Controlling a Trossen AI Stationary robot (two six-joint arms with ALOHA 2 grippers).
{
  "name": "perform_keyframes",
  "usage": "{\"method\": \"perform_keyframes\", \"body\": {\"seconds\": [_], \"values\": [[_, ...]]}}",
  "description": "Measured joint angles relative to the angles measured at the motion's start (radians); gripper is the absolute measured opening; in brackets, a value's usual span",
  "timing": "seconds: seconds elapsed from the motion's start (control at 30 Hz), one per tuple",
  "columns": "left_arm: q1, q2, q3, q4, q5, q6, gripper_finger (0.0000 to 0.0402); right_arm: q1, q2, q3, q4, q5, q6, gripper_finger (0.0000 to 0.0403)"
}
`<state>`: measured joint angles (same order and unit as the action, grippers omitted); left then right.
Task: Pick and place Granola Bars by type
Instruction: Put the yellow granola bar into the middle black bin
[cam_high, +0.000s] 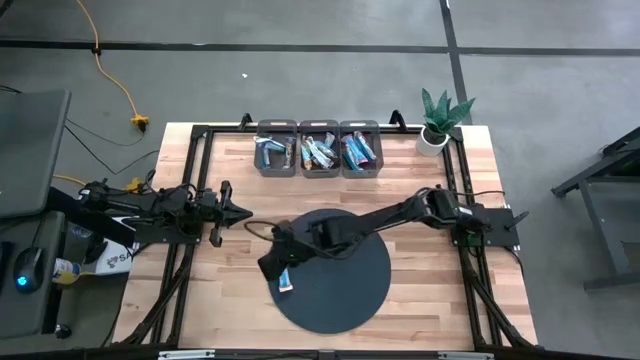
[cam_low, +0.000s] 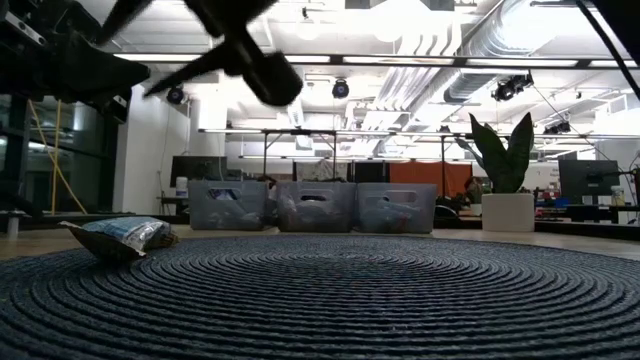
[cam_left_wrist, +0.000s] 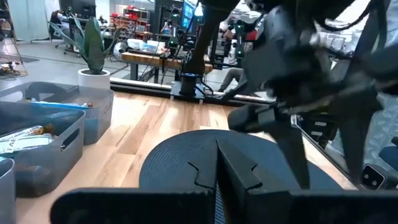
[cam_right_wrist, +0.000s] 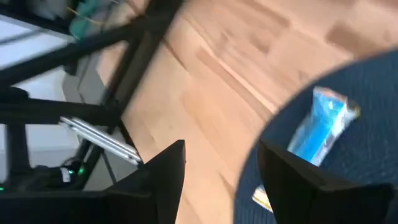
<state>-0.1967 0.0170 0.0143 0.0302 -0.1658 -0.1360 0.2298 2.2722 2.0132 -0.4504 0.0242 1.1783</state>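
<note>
Granola Bars (cam_high: 319, 152) fill the three grey bins (cam_high: 319, 168) I see along the far side of the surface (cam_high: 420, 200); one light blue bar (cam_high: 286, 279) lies alone at the left edge of the dark round mat (cam_high: 340, 290). My right gripper (cam_high: 272, 265) hangs over it, jaws apart and empty. My left gripper (cam_high: 238, 211) waits beside the mat; its jaws I cannot tell.

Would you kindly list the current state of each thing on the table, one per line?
Light blue foil-wrapped granola bar: lying flat on the mat, not gripped.
Right gripper: open, above the mat's left edge.
Left gripper: waiting at the table's left.
Three grey plastic bins: holding sorted bars.
Round dark woven mat: flat.
</note>
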Motion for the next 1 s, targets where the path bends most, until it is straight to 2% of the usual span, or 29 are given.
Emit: {"method": "perform_keyframes", "body": {"seconds": [0.2, 0.47, 1.0], "values": [[0.0, 0.0, 0.0, 0.0, 0.0, 0.0, 0.0001, 0.0, 0.034, 0.0, -0.123, 0.005, 0.049, 0.0184], [0.0, 0.0, 0.0, 0.0, 0.0, 0.0, 0.0001, -0.006, 0.04, 0.002, -0.224, 0.052, 0.037, 0.0184], [0.0, 0.0, 0.0, -0.001, 0.0, 0.0, 0.0001, -0.013, 0.089, 0.002, -0.2, 0.045, 0.026, 0.0184]]}}
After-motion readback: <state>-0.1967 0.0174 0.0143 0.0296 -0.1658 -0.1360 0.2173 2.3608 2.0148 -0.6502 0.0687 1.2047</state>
